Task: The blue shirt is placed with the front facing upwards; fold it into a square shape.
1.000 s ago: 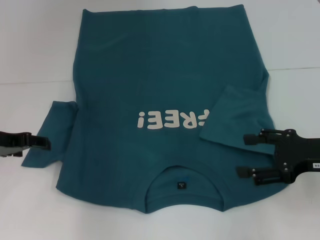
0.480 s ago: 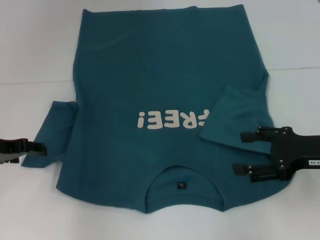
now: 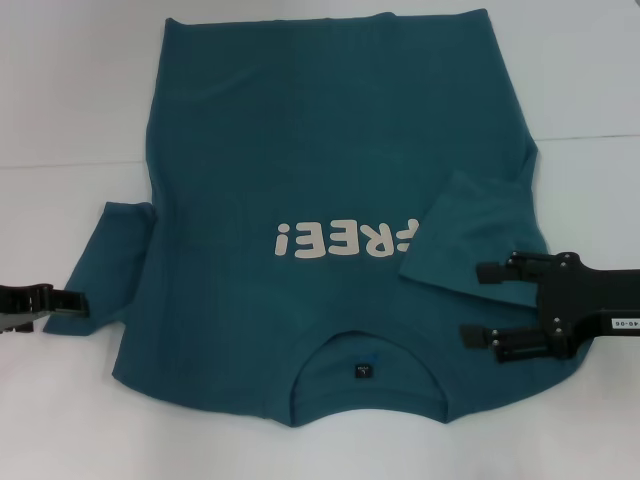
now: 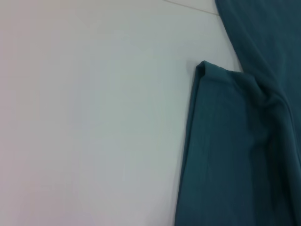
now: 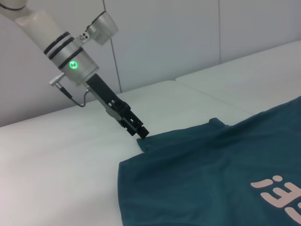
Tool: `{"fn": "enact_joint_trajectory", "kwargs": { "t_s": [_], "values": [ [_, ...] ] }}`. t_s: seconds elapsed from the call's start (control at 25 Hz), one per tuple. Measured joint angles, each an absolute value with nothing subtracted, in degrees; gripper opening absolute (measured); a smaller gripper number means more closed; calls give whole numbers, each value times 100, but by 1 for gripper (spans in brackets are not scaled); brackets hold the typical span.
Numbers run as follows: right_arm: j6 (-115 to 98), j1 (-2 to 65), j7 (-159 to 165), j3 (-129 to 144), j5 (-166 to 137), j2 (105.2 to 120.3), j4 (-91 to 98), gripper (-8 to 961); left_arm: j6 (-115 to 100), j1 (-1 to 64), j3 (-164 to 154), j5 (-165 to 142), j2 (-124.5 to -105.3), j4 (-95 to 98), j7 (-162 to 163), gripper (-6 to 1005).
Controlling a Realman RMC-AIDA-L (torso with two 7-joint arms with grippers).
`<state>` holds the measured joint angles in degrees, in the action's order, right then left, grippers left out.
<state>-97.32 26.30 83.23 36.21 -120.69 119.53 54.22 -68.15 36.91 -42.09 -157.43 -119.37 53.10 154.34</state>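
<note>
The white table point(image 3: 60, 420) carries the blue shirt point(image 3: 330, 130), which lies spread flat across the middle of the surface, front side up. The garment is a dark teal-blue, short-sleeved T-shirt, laid with its neck opening toward the robot and its hem at the far edge. The white "FREE!" lettering point(image 3: 345, 240) reads upside down from the head view and runs across the chest; its first letter, on the robot's right, is partly covered by cloth.

The right sleeve point(image 3: 470, 235) is folded inward over the body of the shirt — its cuff edge lies diagonally, touching the start of the lettering. The left sleeve point(image 3: 105, 260) lies outward on the table, with a small fold at its far corner; the left wrist view shows this sleeve point(image 4: 225, 155) smooth, with a doubled edge at the corner. The fabric is otherwise flat, with only faint creasing. A small dark neck label point(image 3: 363, 371) sits inside the collar.

The right gripper point(image 3: 485, 303) is over the shirt's right shoulder area, jaws spread wide and holding nothing. The left gripper point(image 3: 75, 300) is at the cuff of the left sleeve; its jaws are open — in the right wrist view the tip point(image 5: 142, 133) meets the sleeve edge, but the cloth is not gripped.
</note>
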Motion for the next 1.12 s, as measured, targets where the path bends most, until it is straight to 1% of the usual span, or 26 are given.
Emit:
{"fn": "enact_joint_trajectory", "kwargs": {
  "t_s": [1.12],
  "values": [
    [-9746, 2708, 8333, 3637, -12103, 11953, 5370, 945, -6476, 3691, -4219, -15725, -11963, 5031, 15383, 823]
  ]
}}
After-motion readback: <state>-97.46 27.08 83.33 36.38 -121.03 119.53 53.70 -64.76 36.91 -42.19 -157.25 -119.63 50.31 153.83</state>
